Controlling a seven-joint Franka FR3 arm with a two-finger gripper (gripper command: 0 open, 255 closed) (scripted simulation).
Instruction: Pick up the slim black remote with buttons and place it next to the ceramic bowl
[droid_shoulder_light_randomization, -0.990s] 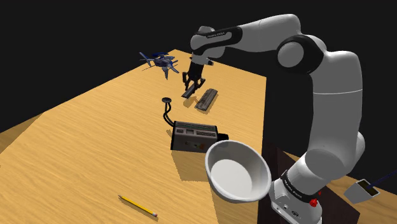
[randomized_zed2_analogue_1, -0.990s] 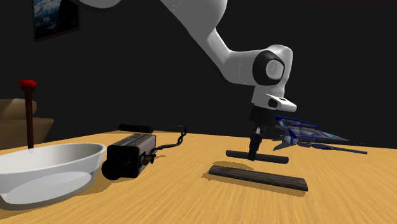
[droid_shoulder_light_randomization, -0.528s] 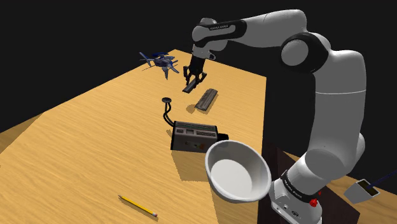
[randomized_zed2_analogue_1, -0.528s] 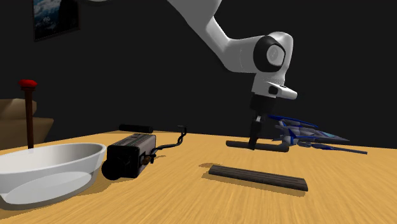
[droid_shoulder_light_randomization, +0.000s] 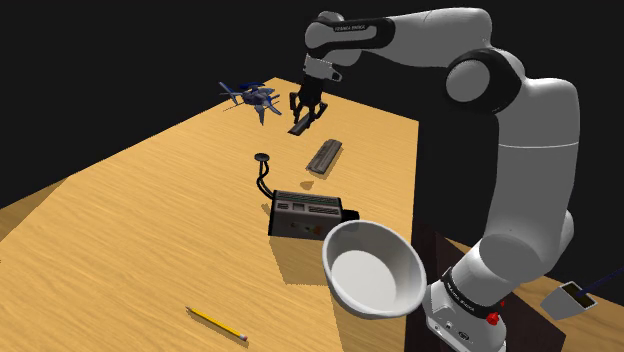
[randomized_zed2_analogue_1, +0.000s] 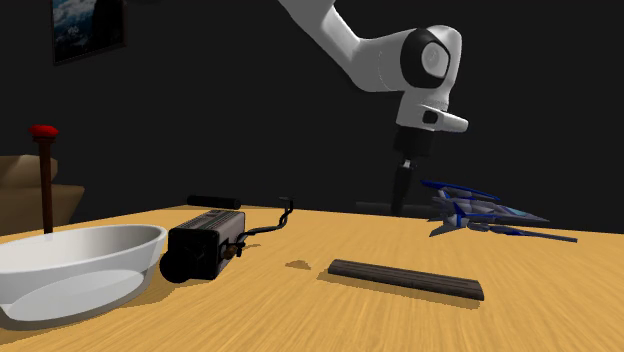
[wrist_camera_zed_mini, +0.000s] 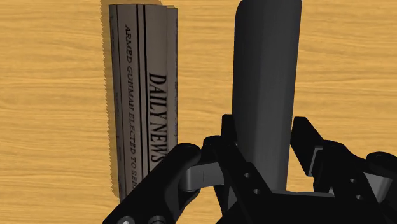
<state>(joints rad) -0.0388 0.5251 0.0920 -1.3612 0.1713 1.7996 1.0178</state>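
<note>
My gripper (droid_shoulder_light_randomization: 303, 117) is shut on the slim dark remote (droid_shoulder_light_randomization: 299, 130) and holds it in the air above the far part of the wooden table (droid_shoulder_light_randomization: 150, 220). In the second exterior view the remote (randomized_zed2_analogue_1: 378, 207) is a level bar under the gripper (randomized_zed2_analogue_1: 401, 196), well above the tabletop. The wrist view has the remote (wrist_camera_zed_mini: 266, 76) clasped between my fingers, gripper (wrist_camera_zed_mini: 266, 145). The white bowl (droid_shoulder_light_randomization: 375, 268) sits at the table's near edge by the stand, far from the gripper; the bowl (randomized_zed2_analogue_1: 70, 270) is at the second exterior view's left.
A folded newspaper (droid_shoulder_light_randomization: 325, 155) lies on the table just below the gripper, newspaper (wrist_camera_zed_mini: 141, 95) beside the remote. A black box-shaped device (droid_shoulder_light_randomization: 305, 213) with a cable stands between newspaper and bowl. A blue toy plane (droid_shoulder_light_randomization: 252, 96) sits at the far edge. A pencil (droid_shoulder_light_randomization: 217, 322) lies near the front.
The gripper has risen with the remote clasped in it, lifting it from just above the table to well over it and slightly toward the far edge. Everything else has stayed still.
</note>
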